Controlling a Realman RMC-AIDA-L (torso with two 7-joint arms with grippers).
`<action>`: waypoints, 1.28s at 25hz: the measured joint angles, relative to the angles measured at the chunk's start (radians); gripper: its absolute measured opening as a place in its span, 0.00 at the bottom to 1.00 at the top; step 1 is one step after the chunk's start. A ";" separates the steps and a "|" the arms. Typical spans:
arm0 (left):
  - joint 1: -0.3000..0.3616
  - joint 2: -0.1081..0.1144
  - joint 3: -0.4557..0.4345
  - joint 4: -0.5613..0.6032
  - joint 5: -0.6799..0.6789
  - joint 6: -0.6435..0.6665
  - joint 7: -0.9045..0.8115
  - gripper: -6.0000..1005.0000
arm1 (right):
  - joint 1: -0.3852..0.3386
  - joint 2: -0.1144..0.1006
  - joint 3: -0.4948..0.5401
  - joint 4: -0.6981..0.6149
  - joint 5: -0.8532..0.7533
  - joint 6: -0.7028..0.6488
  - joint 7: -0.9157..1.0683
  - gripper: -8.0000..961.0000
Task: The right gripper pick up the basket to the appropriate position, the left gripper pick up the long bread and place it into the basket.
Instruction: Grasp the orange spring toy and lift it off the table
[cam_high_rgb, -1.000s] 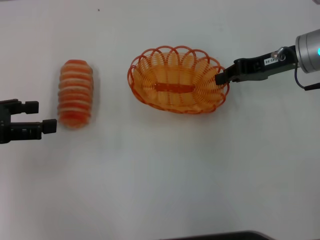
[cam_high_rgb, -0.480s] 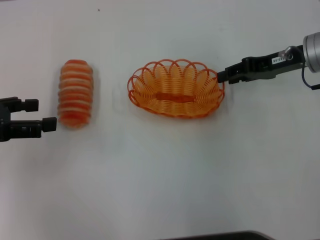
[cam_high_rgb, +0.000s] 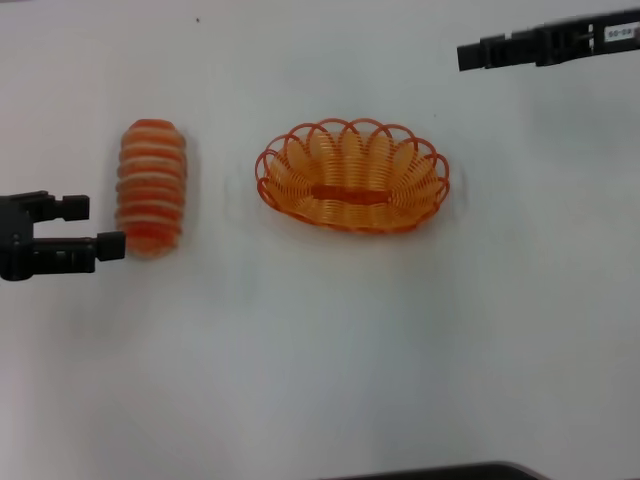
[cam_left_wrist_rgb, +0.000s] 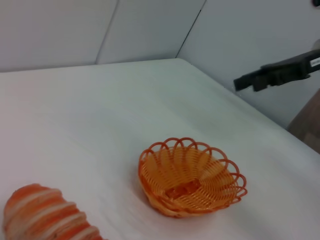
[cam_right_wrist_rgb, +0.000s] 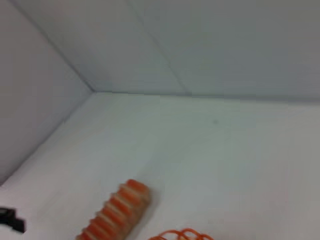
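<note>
Head view: the right gripper (cam_high_rgb: 466, 55) has released the basket (cam_high_rgb: 352, 176) and withdrawn well clear toward the far right, fingers about half open and empty, so basket placement appears complete. The oval orange wire basket, with looped rim, rests mid-table. The left gripper (cam_high_rgb: 100, 226), open and empty, has edged closer and stands just beside the ribbed, round-ended long bread (cam_high_rgb: 152, 186).

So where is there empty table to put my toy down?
The widest bare patch is the near half of the table, below the bread and basket. A narrower strip lies between those two. It is crowded where the left pincer meets the bread.
</note>
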 joint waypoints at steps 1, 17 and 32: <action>-0.002 -0.003 0.000 0.000 0.000 0.000 -0.001 0.90 | -0.017 0.010 -0.001 -0.047 0.028 -0.032 -0.045 0.55; -0.061 -0.019 0.014 0.005 0.017 -0.109 -0.166 0.90 | -0.090 -0.045 -0.064 -0.092 0.082 -0.300 -0.264 0.87; -0.160 -0.090 0.461 0.128 0.388 -0.615 -0.850 0.90 | -0.076 -0.036 -0.069 -0.012 0.057 -0.203 -0.308 0.87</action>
